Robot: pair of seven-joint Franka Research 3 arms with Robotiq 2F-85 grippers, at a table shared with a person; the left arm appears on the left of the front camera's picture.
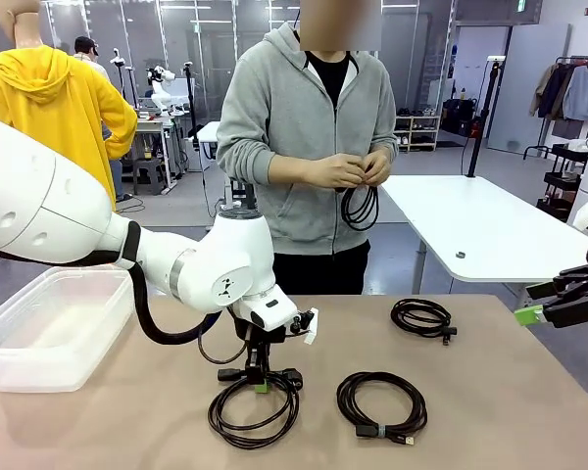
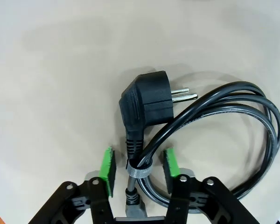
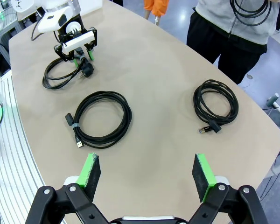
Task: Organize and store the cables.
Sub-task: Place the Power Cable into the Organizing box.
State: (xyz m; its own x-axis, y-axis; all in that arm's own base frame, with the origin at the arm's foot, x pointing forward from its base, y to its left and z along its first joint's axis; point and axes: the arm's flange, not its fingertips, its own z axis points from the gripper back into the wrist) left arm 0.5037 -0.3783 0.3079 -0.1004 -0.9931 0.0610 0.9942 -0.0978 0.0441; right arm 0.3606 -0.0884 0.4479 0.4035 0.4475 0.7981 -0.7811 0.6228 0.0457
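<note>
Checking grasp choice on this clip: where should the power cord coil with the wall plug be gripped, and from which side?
Probably grip the power cord coil at its grey strap, where the strands are bundled narrow beside the plug. Come straight down from above, since it lies flat; the left hand straddles that spot.

Bright, even light comes down from overhead onto my table [image 1: 490, 392], so shadows are pale and soft-edged. In my left wrist view the plug [image 2: 147, 100] is sharp, its prongs glinting, with a faint smudge of shadow beside it. My right wrist view bows the table's edge into a curve; the far background looks slightly soft.
</note>
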